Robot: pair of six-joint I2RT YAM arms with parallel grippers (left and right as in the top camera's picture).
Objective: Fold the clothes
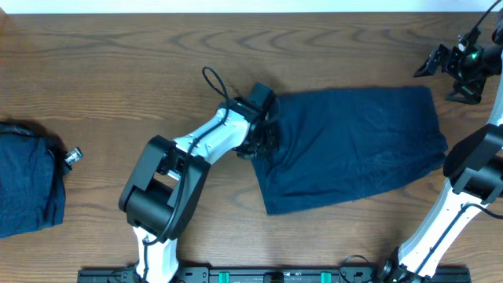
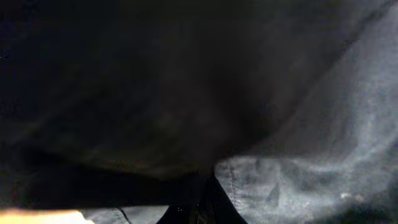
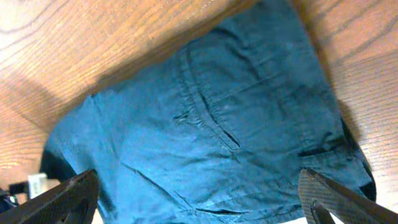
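A dark blue garment (image 1: 354, 145) lies spread flat on the wooden table, right of centre. My left gripper (image 1: 263, 135) is down at the garment's left edge, and its fingers look closed on the cloth. In the left wrist view the dark cloth (image 2: 298, 162) fills the frame close up. My right gripper (image 1: 462, 64) is raised at the far right, beyond the garment's top right corner. It is open and empty. The right wrist view looks down on the garment (image 3: 211, 137) between the spread fingers (image 3: 199, 199).
A folded dark blue pile (image 1: 27, 185) sits at the left edge of the table. A small metallic object (image 1: 72, 156) lies beside it. Bare wood (image 1: 118, 71) lies between the pile and the garment.
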